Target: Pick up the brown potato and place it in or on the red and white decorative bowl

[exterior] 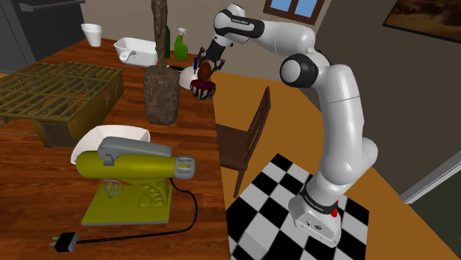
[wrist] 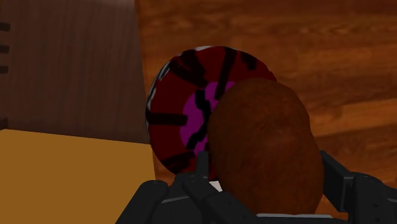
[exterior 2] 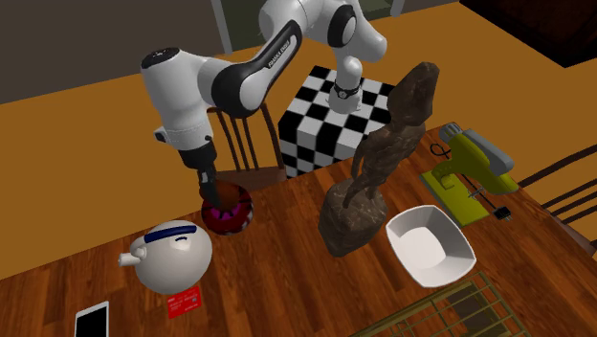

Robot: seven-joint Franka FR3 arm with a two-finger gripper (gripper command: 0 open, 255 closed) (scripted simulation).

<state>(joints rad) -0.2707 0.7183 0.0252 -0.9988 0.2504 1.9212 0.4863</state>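
Gripper closed on the brown potato, whose long axis runs along the fingers. The dark red patterned bowl stands just below on the wooden table, its centre offset slightly toward the table edge. A small correction that way appears needed before release.

Brown wooden tabletop. Toward the shoulder view's foreground, an olive-green stand mixer with cord and black plug; just behind, a white square bowl. Further along, a slatted wooden crate and a tall rough brown sculpture. By the edge, a dark red bowl patterned in black and magenta. Farther back, a white baking dish, a green spray bottle, stacked white cups. Near the red bowl, a round white pot with a blue band, a red card, a phone.
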